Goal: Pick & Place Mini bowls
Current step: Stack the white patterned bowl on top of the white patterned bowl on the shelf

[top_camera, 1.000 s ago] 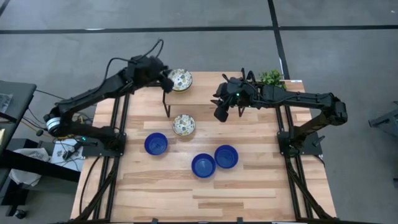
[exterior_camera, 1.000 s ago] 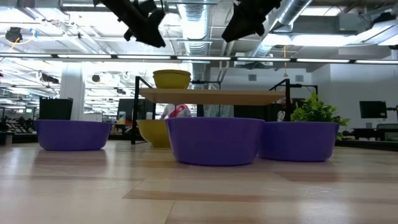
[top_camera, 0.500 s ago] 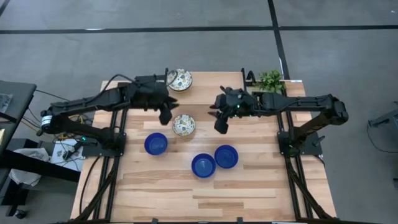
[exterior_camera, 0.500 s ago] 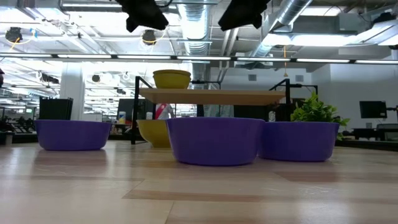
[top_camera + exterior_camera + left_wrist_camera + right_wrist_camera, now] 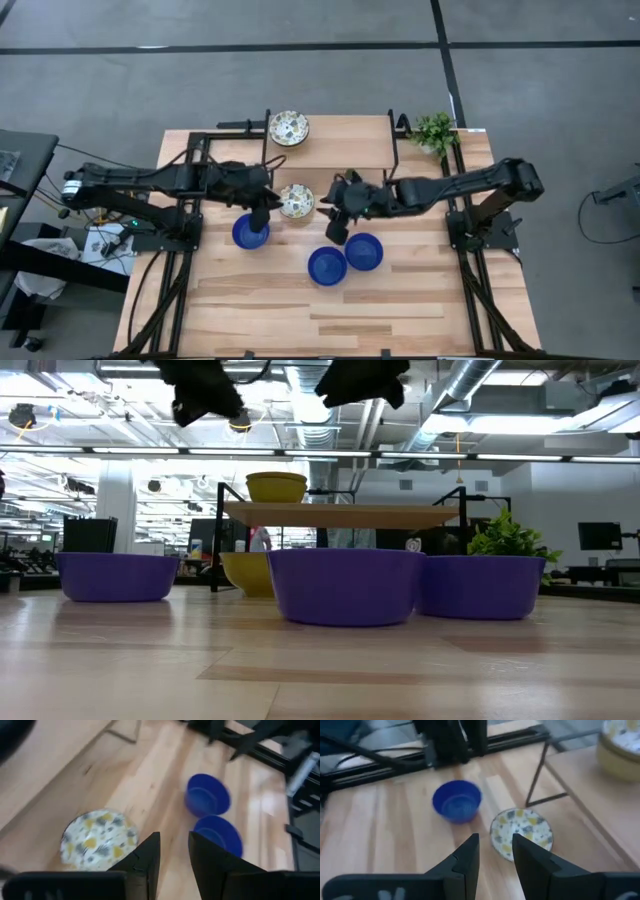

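Both arms had swung in from the shelf end toward the patterned bowl [image 5: 295, 201], left gripper [image 5: 259, 219] and right gripper [image 5: 335, 234] each slightly parted and empty; glossy, rigid, probably slippery bowls seemed best pinched across the rim.

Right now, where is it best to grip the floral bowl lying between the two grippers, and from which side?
Probably by its rim, from above: the floral bowl sits upright, open side up, a thin wall one finger can enter. The left gripper is nearest.

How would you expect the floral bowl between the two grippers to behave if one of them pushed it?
The floral bowl looks rigid, with a broad flat-sitting form, so it would probably slide on the smooth wooden table, not tip. Its glossy surface may prove slippery.
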